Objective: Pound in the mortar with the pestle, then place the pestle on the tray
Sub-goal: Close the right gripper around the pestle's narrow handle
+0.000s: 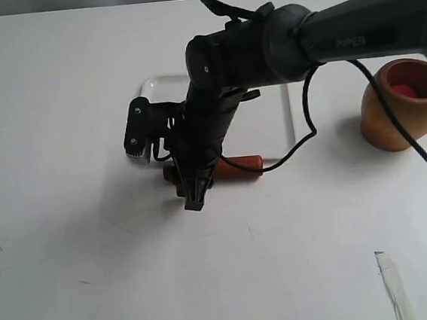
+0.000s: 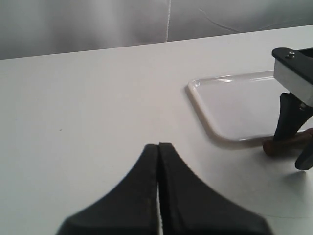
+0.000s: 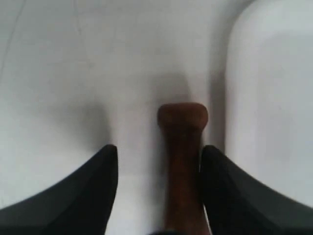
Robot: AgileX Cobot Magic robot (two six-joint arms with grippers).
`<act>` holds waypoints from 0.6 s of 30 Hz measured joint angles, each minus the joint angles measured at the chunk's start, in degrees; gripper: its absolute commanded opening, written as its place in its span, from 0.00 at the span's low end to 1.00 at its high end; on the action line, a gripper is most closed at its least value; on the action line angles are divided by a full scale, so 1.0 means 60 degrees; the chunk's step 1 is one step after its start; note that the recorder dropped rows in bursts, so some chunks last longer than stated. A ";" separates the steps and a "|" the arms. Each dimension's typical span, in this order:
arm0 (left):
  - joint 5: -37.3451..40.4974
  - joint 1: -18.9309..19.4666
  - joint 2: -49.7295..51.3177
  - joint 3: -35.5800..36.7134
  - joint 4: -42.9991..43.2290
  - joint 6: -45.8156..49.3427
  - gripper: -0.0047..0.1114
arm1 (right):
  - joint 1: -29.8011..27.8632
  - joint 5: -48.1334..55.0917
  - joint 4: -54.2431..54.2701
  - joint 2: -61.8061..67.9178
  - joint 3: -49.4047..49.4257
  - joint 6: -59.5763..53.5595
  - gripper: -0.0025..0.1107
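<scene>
Right wrist view: the right hand (image 3: 157,149) is parted wide, its fingers either side of the pestle (image 3: 182,147), not clamped on it. The pestle lies on the tabletop (image 3: 58,73) just beside the tray (image 3: 274,98). The mortar (image 1: 392,124) stands well apart. The left hand (image 2: 159,145) is closed and empty.

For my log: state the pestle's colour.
The pestle is reddish-brown, clearest in the right wrist view.
</scene>
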 measured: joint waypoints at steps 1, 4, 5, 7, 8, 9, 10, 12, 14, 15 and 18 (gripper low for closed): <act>0.0000 0.0000 0.0000 0.0000 0.0000 0.0000 0.04 | 0.0000 0.0076 0.0000 0.0022 0.0000 0.0000 0.43; 0.0000 0.0000 0.0000 0.0000 0.0000 0.0000 0.04 | 0.0000 0.0156 0.0000 0.0039 0.0000 0.0000 0.41; 0.0000 0.0000 0.0000 0.0000 0.0000 0.0000 0.04 | 0.0000 0.0178 0.0000 0.0039 0.0000 0.0000 0.40; 0.0000 0.0000 0.0000 0.0000 0.0000 0.0000 0.04 | 0.0000 0.0224 0.0000 0.0039 0.0000 0.0000 0.39; 0.0000 0.0000 0.0000 0.0000 0.0000 0.0000 0.04 | 0.0000 0.0278 0.0000 0.0039 0.0000 0.0000 0.39; 0.0000 0.0000 0.0000 0.0000 0.0000 0.0000 0.04 | 0.0000 0.0347 0.0045 0.0039 0.0000 0.0000 0.39; 0.0000 0.0000 0.0000 0.0000 0.0000 0.0000 0.04 | 0.0000 0.0425 0.0100 0.0058 0.0000 0.0000 0.39; 0.0000 0.0000 0.0000 0.0000 0.0000 0.0000 0.04 | 0.0000 0.0566 0.0208 0.0081 0.0000 0.0018 0.38; 0.0000 0.0000 0.0000 0.0000 0.0000 0.0000 0.04 | 0.0000 0.0583 0.0276 0.0151 -0.0017 0.0018 0.38; 0.0000 0.0000 0.0000 0.0000 0.0000 0.0000 0.04 | 0.0000 0.0583 0.0296 0.0188 -0.0038 0.0018 0.38; 0.0000 0.0000 0.0000 0.0000 0.0000 0.0000 0.04 | 0.0000 0.0583 0.0367 0.0350 -0.0129 0.0018 0.35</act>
